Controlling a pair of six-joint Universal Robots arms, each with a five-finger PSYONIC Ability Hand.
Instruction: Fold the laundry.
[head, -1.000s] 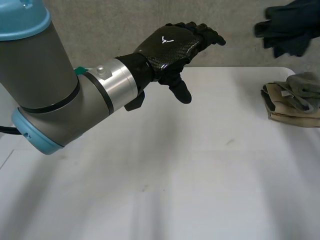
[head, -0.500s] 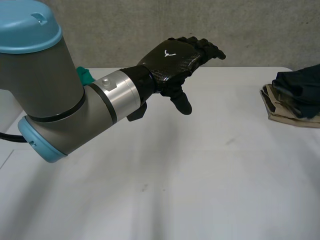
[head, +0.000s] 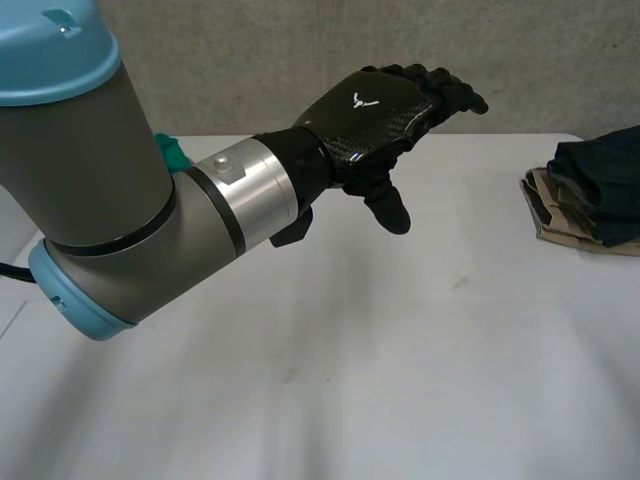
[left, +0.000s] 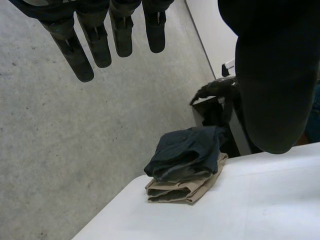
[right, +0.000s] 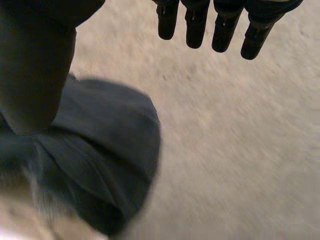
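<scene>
At the right edge of the frame: a folded stack of laundry sits on the bench (head: 400, 380), with a navy garment (head: 600, 175) on top of a tan garment (head: 570, 232). The stack runs past the frame's edge, near the bench's rounded far corner.
Stack, left wrist view: the navy garment (left: 186, 150) lies over the tan garment (left: 187, 187), whose folded layers show. It sits just inside the bench's edge, well beyond the fingertips.
Left hand (head: 375, 105): upper middle of the frame, in the air over the far part of the bench and well apart from the stack. The fingers (left: 80, 55) are straight and slightly spread, with the thumb off to one side and nothing between them.
Left arm (head: 110, 210): takes up the left of the frame, above the bench.
Right hand (right: 35, 75): the fingers (right: 222, 32) are straight and parted, the thumb stands apart, and nothing is grasped. The navy garment (right: 100, 155) lies under the thumb and palm; whether they touch cannot be told.
Open room: white bench surface spreads across the centre and lower frame, and between the left hand and the stack.
Edges: the far edge runs across the frame behind the left hand.
Surface: white and smooth, with a few faint marks.
Room: a grey concrete wall (head: 250, 60) stands behind the bench. A teal thing (head: 172, 152) peeks out behind the arm; what it is cannot be told.
</scene>
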